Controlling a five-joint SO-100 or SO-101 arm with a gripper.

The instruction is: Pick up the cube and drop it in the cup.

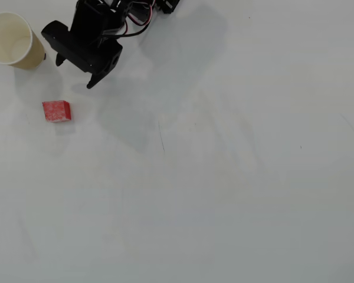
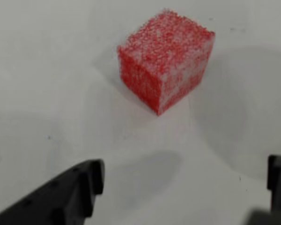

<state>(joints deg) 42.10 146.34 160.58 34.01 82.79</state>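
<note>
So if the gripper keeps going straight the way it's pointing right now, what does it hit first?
Most likely the cube. In the wrist view it sits ahead of the open gripper, roughly between the two fingers, with only bare table between them. The cup stands off to the side in the overhead view, out of that line. Depth is hard to judge.

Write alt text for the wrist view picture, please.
A small red foam-like cube with whitish speckles sits on a plain white table, and the black two-finger gripper is open with nothing between its fingertips.
</note>
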